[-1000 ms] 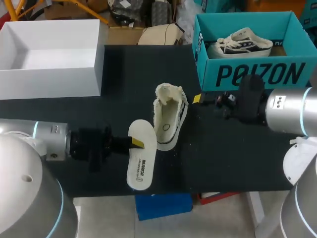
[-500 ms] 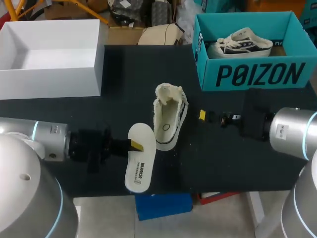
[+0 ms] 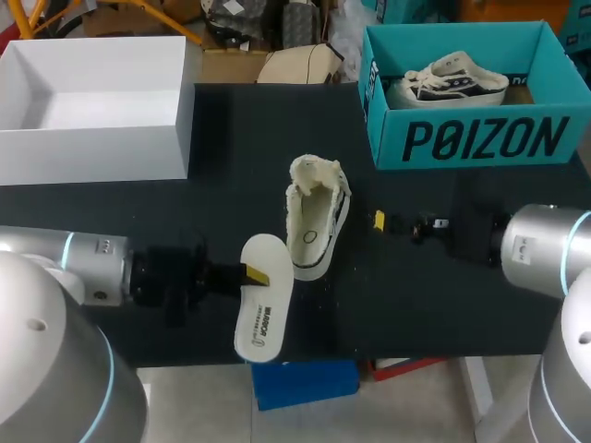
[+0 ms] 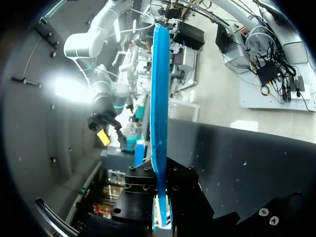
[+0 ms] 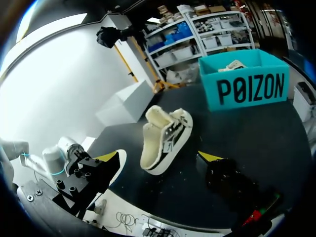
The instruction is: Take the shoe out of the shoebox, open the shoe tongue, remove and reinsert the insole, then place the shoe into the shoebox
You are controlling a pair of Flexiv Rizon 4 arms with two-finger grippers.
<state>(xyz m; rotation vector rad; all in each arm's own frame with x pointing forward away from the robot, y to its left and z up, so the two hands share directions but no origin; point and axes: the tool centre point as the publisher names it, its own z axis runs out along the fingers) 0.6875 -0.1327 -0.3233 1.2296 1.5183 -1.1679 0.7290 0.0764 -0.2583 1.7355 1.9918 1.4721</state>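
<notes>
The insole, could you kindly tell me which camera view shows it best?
The head view: the whole insole shows face up, pinched by the left gripper beside the shoe. The left wrist view shows only its edge; the right wrist view, only a sliver.

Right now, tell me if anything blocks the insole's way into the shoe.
Nothing visible does. The insole, held by the left gripper, lies close beside the open shoe.

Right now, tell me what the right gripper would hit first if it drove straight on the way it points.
Most likely the white shoe. It sits on the table directly ahead of the open right gripper, with nothing between them, though depth is hard to judge.
</notes>
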